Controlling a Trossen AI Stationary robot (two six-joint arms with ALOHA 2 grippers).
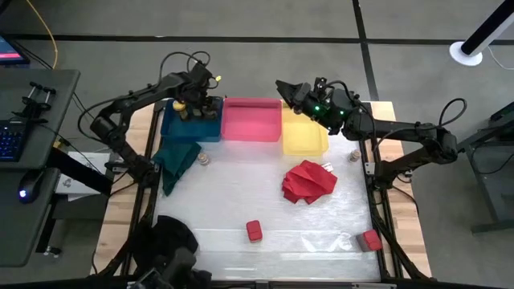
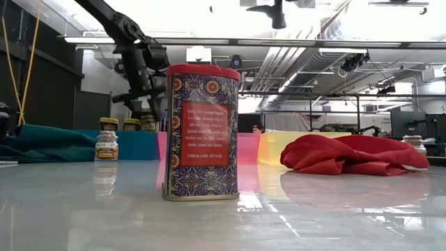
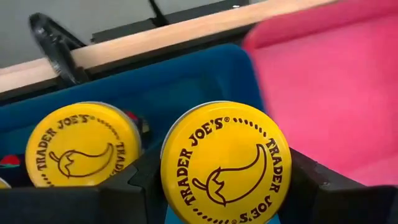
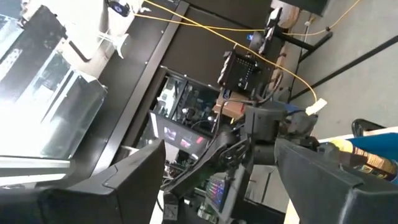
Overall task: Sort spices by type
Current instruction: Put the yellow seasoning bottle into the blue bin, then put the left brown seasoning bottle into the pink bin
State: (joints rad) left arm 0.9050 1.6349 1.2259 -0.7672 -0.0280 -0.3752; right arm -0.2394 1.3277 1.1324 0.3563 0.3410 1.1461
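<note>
My left gripper (image 1: 197, 104) (image 3: 224, 193) is over the blue bin (image 1: 189, 126), shut on a yellow-lidded jar (image 3: 224, 162). A second yellow-lidded jar (image 3: 81, 146) stands in the blue bin beside it. My right gripper (image 1: 291, 91) (image 4: 217, 174) hangs open and empty in the air above the far edge of the pink bin (image 1: 251, 120) and the yellow bin (image 1: 303, 135). Two red tins (image 1: 254, 231) (image 1: 370, 239) stand upright on the table near its front edge. Small jars stand on the table by the teal cloth (image 1: 205, 159) and at the right edge (image 1: 353, 155). My left gripper has the yellow-lidded jar between its two fingers (image 3: 140, 186), one on each side just below the lid's rim (image 3: 171, 186). The fingers come from above, pointing down into the blue bin. The jar is upright, lid up; whether its bottom rests on the bin floor is hidden.
A crumpled red cloth (image 1: 309, 181) lies right of the table's middle. A teal cloth (image 1: 177, 160) lies by the blue bin's near left corner on the table. The three bins sit in a row along the far edge. In the low view one red tin (image 2: 202, 132) stands close.
</note>
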